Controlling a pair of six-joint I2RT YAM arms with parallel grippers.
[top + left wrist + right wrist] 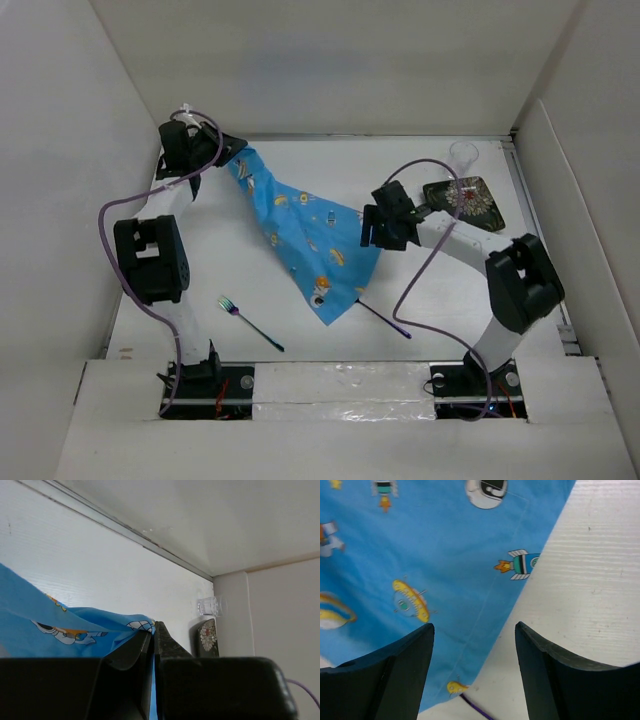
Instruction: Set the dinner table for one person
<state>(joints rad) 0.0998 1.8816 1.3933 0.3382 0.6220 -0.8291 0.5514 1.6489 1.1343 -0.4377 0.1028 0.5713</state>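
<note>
Left gripper [154, 629]: my jaws are pinched shut on the far corner of the blue placemat [305, 235], raising it. Right gripper [474, 630]: my jaws are spread wide above the placemat's right edge, holding nothing. The dinner table [330, 165] lies beneath the placemat, extending past every side. Fork [250, 322]: left of the placemat's near corner. Purple-handled utensil [388, 322]: emerging at that corner. Patterned plate [465, 203] and clear cup [463, 155]: right of the placemat.

The dinner table [330, 170], a broad matte white rectangle with faint surface grain, lies flat.
</note>
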